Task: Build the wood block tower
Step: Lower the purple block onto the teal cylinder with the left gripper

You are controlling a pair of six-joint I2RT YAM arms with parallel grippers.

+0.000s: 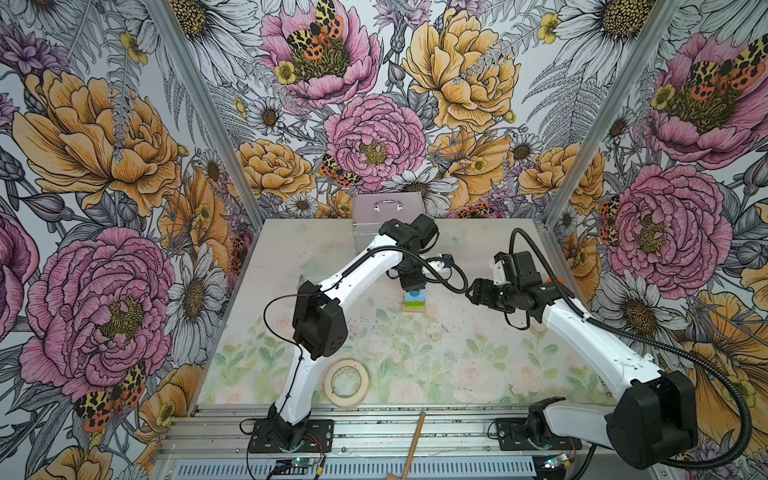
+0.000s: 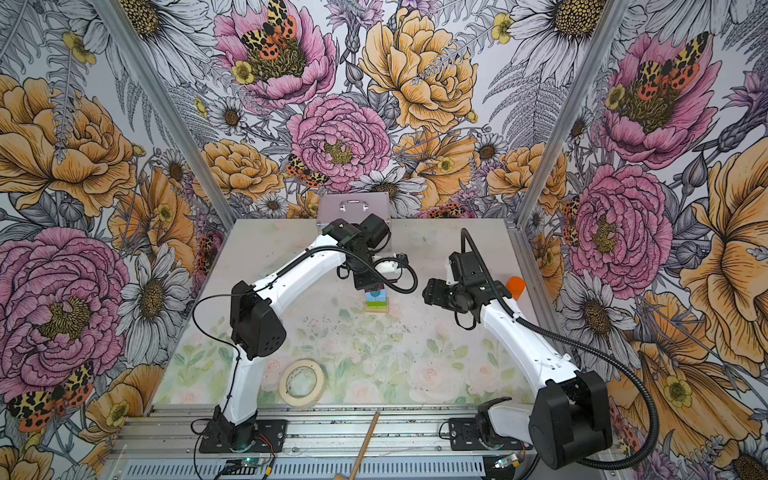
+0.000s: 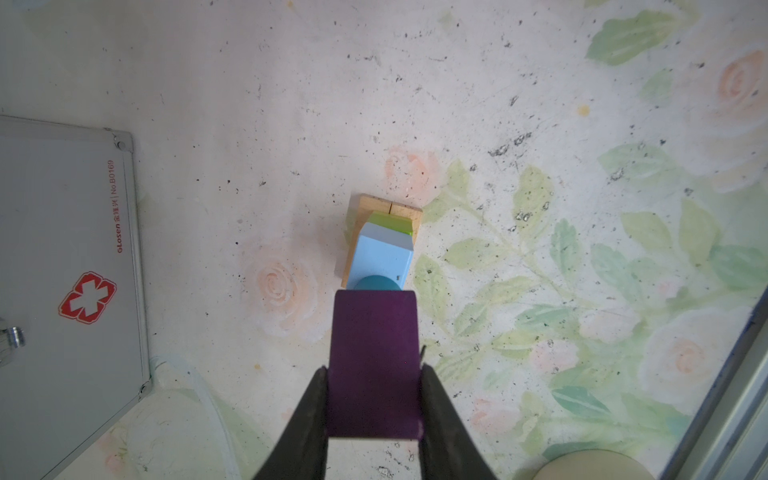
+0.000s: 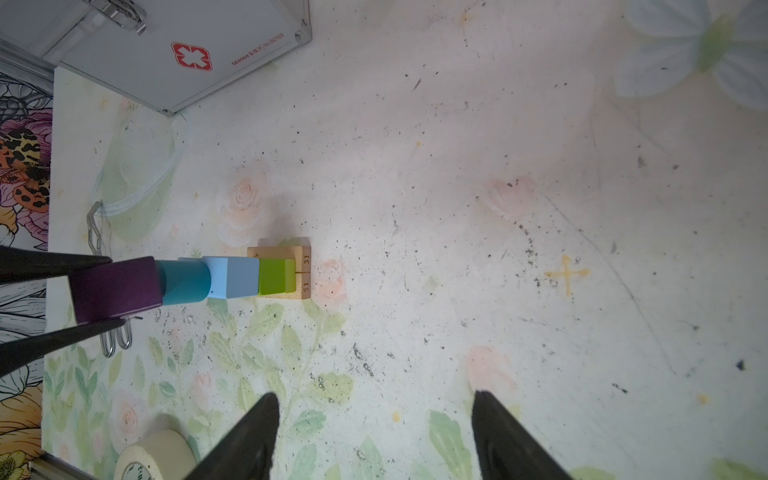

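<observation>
Tape roll: lies flat near the front edge.
Metal case: against the back wall.
Orange container: right side, partly hidden.

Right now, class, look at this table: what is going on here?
The left gripper is shut on the purple roof block, holding it at the top of the tower, right over the teal cylinder. Below that come light-blue cubes, lime-green blocks and tan bars on the table. The right gripper is open and empty, off to the side.
</observation>
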